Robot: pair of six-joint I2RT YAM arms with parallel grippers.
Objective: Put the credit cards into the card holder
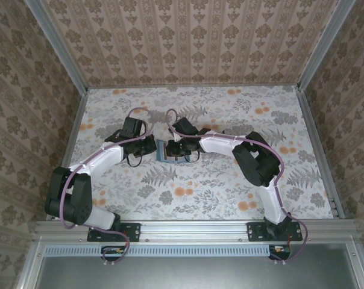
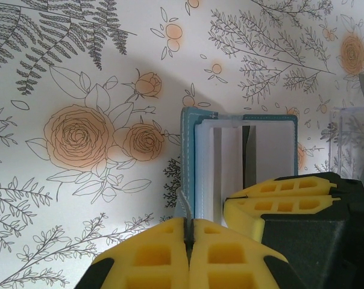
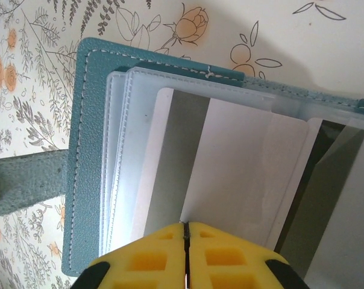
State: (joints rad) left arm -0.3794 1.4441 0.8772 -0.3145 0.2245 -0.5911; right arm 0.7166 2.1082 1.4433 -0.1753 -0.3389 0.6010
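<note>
The teal card holder [image 1: 168, 150] lies open on the floral table between both grippers. My left gripper [image 2: 188, 224] is shut on the holder's [image 2: 188, 138] teal closing strap. A pale greyish-white credit card [image 3: 248, 168] lies mostly inside a clear sleeve of the holder [image 3: 88, 150]. My right gripper [image 3: 186, 227] is slightly open, its tips against the card's near edge. The card shows face-on, not pinched between the pads. In the left wrist view the right arm's yellow fingers [image 2: 272, 195] lie slightly open over the card [image 2: 272, 150].
A clear plastic tray [image 2: 351, 138] stands just right of the holder. The holder's teal closing strap [image 3: 25, 180] sticks out to one side. Patterned walls and metal rails [image 1: 73, 126] enclose the table on three sides.
</note>
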